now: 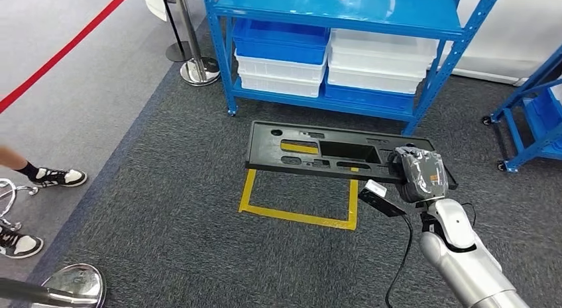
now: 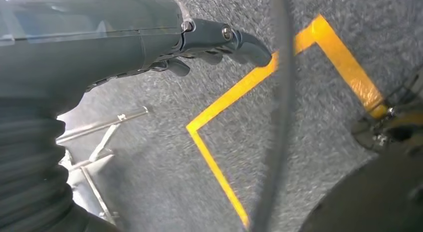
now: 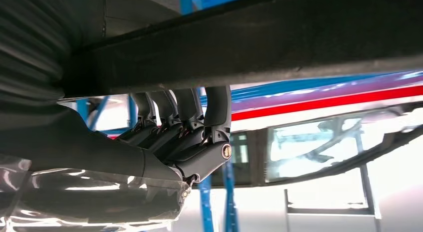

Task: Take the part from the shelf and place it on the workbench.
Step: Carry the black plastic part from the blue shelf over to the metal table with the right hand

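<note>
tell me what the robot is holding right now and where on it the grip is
The right hand grips the long flat black plastic panel with cut-outs at its right end, fingers hooked up against its edge. The left hand holds nothing.

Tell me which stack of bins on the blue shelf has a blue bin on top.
The left stack: its top bin is blue over white ones. The right stack has white on top, blue at the bottom.

A black part (image 1: 331, 152) with cut-outs sits above a yellow tape outline (image 1: 299, 215) on speckled dark-grey carpet (image 1: 166, 208). At 12 o'clock, a bright blue shelf (image 1: 344, 10) carries blue and white bins (image 1: 335, 59). The silver right arm ends in a grey right hand (image 1: 421, 175), apparently plastic-wrapped. A red barrier belt hangs above pale floor at 10 o'clock.
</note>
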### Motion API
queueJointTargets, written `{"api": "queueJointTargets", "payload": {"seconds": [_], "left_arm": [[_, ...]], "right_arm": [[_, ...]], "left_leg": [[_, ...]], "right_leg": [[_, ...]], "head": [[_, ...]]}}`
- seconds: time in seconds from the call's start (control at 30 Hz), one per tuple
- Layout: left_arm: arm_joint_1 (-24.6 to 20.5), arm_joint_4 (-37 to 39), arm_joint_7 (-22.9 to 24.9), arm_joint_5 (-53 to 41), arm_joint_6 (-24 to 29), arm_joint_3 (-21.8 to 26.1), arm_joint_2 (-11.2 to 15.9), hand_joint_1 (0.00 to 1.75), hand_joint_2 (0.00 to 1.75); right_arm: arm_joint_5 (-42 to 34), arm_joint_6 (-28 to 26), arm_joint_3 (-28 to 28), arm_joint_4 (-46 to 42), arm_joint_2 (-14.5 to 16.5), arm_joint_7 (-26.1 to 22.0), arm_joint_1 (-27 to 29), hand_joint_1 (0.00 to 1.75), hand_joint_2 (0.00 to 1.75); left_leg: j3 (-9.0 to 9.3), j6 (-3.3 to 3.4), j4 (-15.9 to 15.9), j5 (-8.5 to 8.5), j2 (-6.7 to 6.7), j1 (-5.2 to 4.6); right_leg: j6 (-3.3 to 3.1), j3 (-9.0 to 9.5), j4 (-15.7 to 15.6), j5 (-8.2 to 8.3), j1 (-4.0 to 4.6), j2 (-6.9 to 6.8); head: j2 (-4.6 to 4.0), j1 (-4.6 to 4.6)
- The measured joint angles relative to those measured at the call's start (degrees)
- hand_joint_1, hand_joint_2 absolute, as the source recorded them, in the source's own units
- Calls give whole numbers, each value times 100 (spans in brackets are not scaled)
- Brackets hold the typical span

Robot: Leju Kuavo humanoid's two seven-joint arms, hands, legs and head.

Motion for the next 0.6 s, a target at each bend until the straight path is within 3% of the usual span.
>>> {"api": "queueJointTargets", "payload": {"seconds": [0.03, 0.1, 0.17, 0.2, 0.23, 0.27, 0.3, 0.33, 0.4, 0.43, 0.47, 0.53, 0.6], "left_arm": [[8, 0, 2, 1, -1, 0, -3, 0, 175], [18, 0, 6, 3, 0, -1, -13, 0, 175], [18, 0, 7, 9, -1, -2, -23, 0, 175], [19, 0, 8, 16, -2, -2, -26, 0, 175], [21, 0, 8, 24, -2, -2, -29, 0, 175], [25, 0, 9, 32, -2, -2, -34, 0, 175], [28, 0, 9, 40, -2, -2, -39, 0, 175], [30, 0, 10, 45, -2, -2, -45, 0, 175], [25, 0, 11, 53, -2, -2, -53, 0, 175], [21, 0, 12, 56, -2, -2, -55, 0, 175], [21, 0, 12, 58, -1, -2, -55, 0, 175], [36, 0, 14, 61, -1, -2, -57, 0, 175], [63, 0, 16, 63, -2, -2, -63, 0, 175]], "right_arm": [[1, 0, 5, -14, -9, 2, 7, 159, 175], [4, 0, 13, -54, -37, 4, 25, 159, 175], [4, 1, 14, -92, -86, 13, 52, 159, 175], [4, 2, 14, -102, -107, 21, 73, 159, 175], [4, 4, 15, -106, -117, 30, 100, 159, 175], [5, 5, 18, -106, -123, 37, 126, 159, 175], [8, 7, 20, -108, -129, 41, 146, 159, 175], [9, 9, 23, -116, -137, 43, 157, 159, 175], [12, 12, 26, -150, -157, 44, 160, 159, 175], [12, 14, 27, -170, -170, 45, 161, 159, 175], [12, 16, 28, -185, -181, 49, 167, 159, 175], [14, 25, 34, -199, -195, 59, 181, 159, 175], [15, 39, 40, -213, -195, 66, 178, 159, 175]], "left_leg": [[-3, 23, -51, 35, -51, 20], [-16, 75, -148, 132, -153, 61], [-69, 108, -188, 212, -253, 80], [-109, 116, -183, 237, -307, 81], [-147, 110, -173, 260, -365, 83], [-184, 99, -157, 279, -426, 90], [-220, 85, -132, 294, -487, 99], [-258, 66, -95, 303, -549, 113], [-350, 13, 6, 310, -662, 128], [-402, -22, 44, 321, -713, 127], [-447, -61, 68, 340, -765, 122], [-507, -138, 64, 393, -869, 126], [-583, -200, 185, 310, -779, 136]], "right_leg": [[32, -5, 3, 0, -3, -32], [96, -64, 145, -143, -23, 108], [154, -294, 689, -517, -60, 352], [178, -443, 1043, -705, -78, 410], [201, -551, 1319, -812, -96, 434], [222, -578, 1426, -813, -117, 441], [241, -506, 1333, -714, -139, 448], [259, -332, 1044, -536, -163, 469], [277, 40, 359, -294, -203, 657], [267, 144, 144, -248, -212, 740], [246, 169, 63, -261, -208, 797], [174, 139, 60, -235, -194, 723], [87, 121, 41, -190, -199, 607]], "head": [[0, 0], [0, 1], [0, 1], [0, 1], [0, 1], [0, 1], [0, 1], [0, 0], [0, 0], [0, 0], [0, -1], [0, -1], [0, -1]]}}
